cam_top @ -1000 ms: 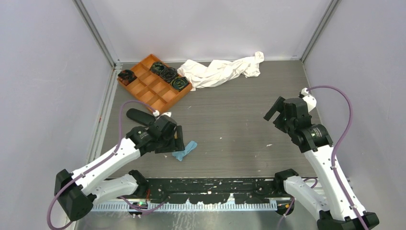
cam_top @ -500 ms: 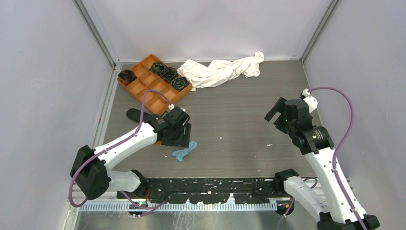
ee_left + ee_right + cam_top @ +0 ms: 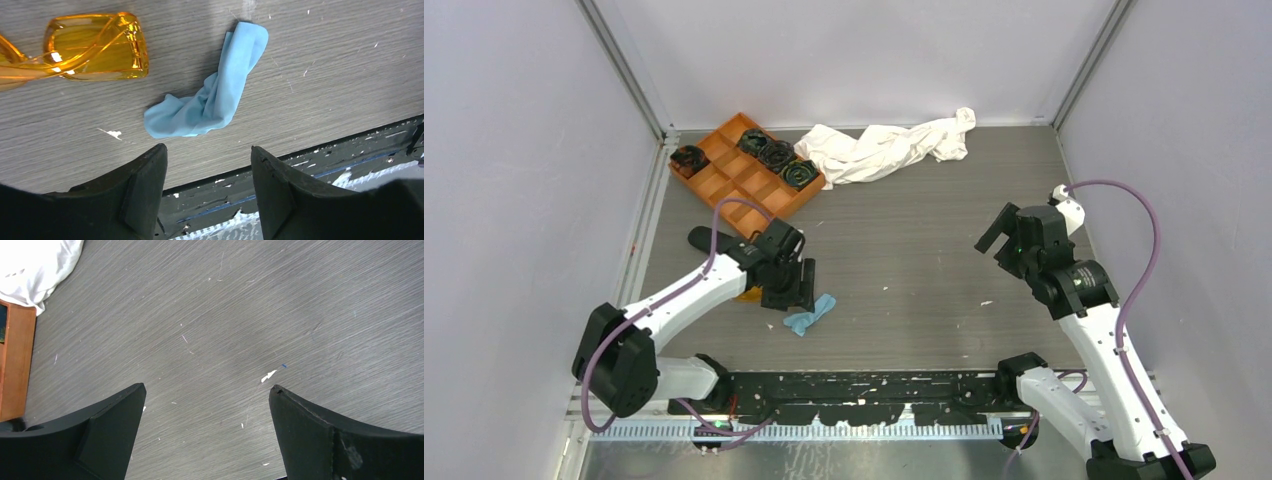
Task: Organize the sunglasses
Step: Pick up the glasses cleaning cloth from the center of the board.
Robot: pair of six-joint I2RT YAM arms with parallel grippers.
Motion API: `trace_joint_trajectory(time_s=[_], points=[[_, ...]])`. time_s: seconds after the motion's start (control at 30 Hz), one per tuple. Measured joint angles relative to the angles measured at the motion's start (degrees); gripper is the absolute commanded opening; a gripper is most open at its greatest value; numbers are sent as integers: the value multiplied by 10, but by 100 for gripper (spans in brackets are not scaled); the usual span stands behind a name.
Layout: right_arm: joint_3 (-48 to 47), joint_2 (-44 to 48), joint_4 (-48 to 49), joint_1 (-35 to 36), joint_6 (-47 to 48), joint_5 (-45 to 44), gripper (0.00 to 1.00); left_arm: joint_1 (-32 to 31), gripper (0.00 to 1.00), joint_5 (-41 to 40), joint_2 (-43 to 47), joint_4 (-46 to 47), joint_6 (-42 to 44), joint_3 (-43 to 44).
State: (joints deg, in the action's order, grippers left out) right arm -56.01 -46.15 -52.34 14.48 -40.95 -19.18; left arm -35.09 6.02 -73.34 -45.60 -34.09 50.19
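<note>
The sunglasses [image 3: 90,47], with translucent orange lenses and thin amber arms, lie on the table at the upper left of the left wrist view. In the top view only a sliver of the sunglasses [image 3: 749,293] shows under the left arm. My left gripper [image 3: 207,150] is open and empty. It hovers near the table's front edge, just short of a crumpled light blue cloth [image 3: 215,95] and right of the sunglasses. From above, the left gripper [image 3: 791,295] sits beside the cloth [image 3: 811,315]. The black case [image 3: 714,243] lies closed behind the arm. My right gripper [image 3: 207,387] is wide open over bare table, far right [image 3: 999,235].
An orange compartment tray [image 3: 734,185] holding dark round items stands at the back left. A white cloth [image 3: 889,145] is heaped beside it. A black rail [image 3: 864,390] runs along the near edge. Grey walls close in the table on three sides.
My left gripper has moved down toward the table and shifted slightly right, turning over the cloth. A sliver of the sunglasses now shows. The right arm is unchanged.
</note>
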Motion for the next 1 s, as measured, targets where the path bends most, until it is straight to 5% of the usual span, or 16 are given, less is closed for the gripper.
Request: trace_joint_trajectory(time_s=[0.53,0.63,0.73,1.0], points=[[5,4,-1,0,-2,0,100,0,35,7,-44,51,-26,-33],[6,5,-1,0,-3,0,100,0,25,-7,-52,55,-28,-33],[6,5,-1,0,-4,0,100,0,2,-15,-71,55,-30,-30],[7,8,-2,0,-6,-1,100,-64,0,-62,-97,23,-21,48]])
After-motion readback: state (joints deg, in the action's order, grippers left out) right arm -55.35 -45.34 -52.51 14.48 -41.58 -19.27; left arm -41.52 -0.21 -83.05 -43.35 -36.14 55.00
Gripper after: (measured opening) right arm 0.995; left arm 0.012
